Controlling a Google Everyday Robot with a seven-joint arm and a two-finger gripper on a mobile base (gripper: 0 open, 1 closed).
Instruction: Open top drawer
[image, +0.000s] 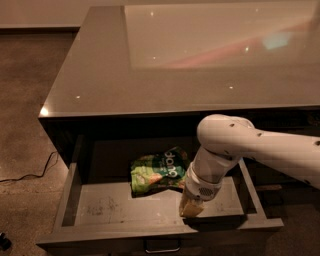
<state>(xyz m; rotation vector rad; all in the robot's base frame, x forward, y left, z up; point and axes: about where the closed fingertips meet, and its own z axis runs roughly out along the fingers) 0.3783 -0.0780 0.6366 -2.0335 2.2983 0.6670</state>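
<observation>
Inside open top drawer (100, 207), gripper (191, 209) near front, grip unclear; green bag (157, 172) beside.

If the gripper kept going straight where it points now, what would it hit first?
Probably the floor of the open top drawer, just behind its front wall; the gripper points down, beside the green bag. Depth unclear.

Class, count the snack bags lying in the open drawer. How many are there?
1. The green snack bag lies on the floor of the top drawer, toward the back. The claw hangs just right of it, nearer the front; the arm may hide another.
</observation>
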